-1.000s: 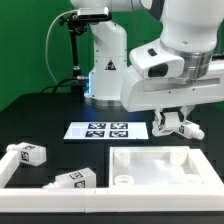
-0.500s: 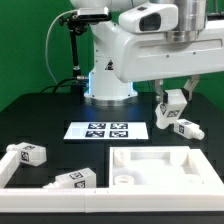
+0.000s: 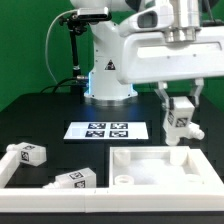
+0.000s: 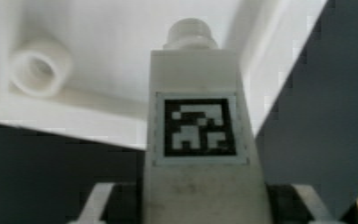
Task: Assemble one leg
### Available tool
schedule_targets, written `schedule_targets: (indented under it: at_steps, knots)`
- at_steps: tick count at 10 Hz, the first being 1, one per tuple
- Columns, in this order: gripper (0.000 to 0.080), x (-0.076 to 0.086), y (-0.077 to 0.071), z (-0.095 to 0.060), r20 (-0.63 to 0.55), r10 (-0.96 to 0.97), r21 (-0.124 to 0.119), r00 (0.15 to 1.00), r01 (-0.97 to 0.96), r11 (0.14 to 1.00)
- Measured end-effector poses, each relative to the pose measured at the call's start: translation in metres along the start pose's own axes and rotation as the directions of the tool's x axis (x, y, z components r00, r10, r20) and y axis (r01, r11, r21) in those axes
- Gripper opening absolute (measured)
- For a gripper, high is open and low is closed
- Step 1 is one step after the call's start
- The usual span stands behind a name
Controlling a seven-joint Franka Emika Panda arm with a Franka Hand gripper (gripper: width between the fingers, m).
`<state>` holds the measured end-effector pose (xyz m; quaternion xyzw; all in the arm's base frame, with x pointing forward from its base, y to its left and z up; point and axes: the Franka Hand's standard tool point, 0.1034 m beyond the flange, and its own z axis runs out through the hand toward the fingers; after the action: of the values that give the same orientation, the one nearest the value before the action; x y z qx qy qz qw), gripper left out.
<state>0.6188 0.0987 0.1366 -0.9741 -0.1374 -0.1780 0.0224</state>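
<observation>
Holding the leg (image 3: 178,122) upright in the air, threaded stub pointing down, near the far corner of the white panel (image 3: 150,162) at the exterior view's right. Clamped on its upper part by the gripper (image 3: 179,103), with one of the fingers (image 4: 114,205) pressed to each side. Apart from the panel, not yet touching it.

Judged as the carrying step: picked up, not yet seated.

Looking down the tagged face in the wrist view, past the stub to a round socket (image 4: 34,70) in the panel, off to one side of the stub rather than beneath it. Next, most likely: shift sideways until stub and socket line up, keep upright, lower gently, then turn to screw in. Worth guarding against a tilted entry, or a slip in the grip while twisting.

Further out, lying on the table: one spare leg (image 3: 30,153) and another spare leg (image 3: 75,178) at the exterior view's left, a third spare leg (image 3: 197,133) just behind the held one. Beyond the panel, the marker board (image 3: 102,130).
</observation>
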Motion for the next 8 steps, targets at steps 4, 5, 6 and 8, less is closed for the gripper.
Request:
schedule_targets:
  at_steps: [4,5,6,8]
  knots:
    - [0.0287,0.013,0.010,0.007,-0.265,-0.016,-0.054,0.964,0.002,0.999]
    - [0.0287,0.012,0.010,0.008,-0.258,-0.017,-0.052,0.966,0.004,0.999]
    - [0.0287,0.012,0.010,0.008,-0.257,-0.017,-0.052,0.966,0.004,0.999]
    - [0.0287,0.010,0.004,0.019,-0.247,-0.020,-0.045,0.969,0.009,0.999]
